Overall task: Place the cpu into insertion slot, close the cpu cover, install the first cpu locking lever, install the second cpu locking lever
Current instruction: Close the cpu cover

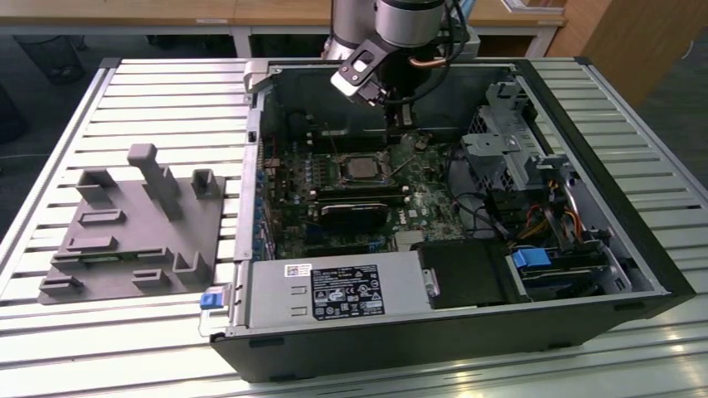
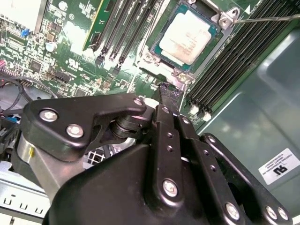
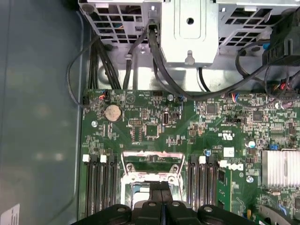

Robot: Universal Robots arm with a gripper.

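The slatted tabletop [image 1: 144,91] carries an open computer case [image 1: 443,352]. The arm [image 1: 387,25] reaches down into it, hand [image 2: 168,91] vertical, fingers clenched together on nothing, just beside the insertion slot [image 2: 213,35], where the cpu [image 2: 187,35] lies seated.

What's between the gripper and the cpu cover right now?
Nothing visible. In the first wrist view the gripper, shut, sits close up against the cpu cover, with no cable or part between them. In the second wrist view the cpu already lies in the insertion slot.
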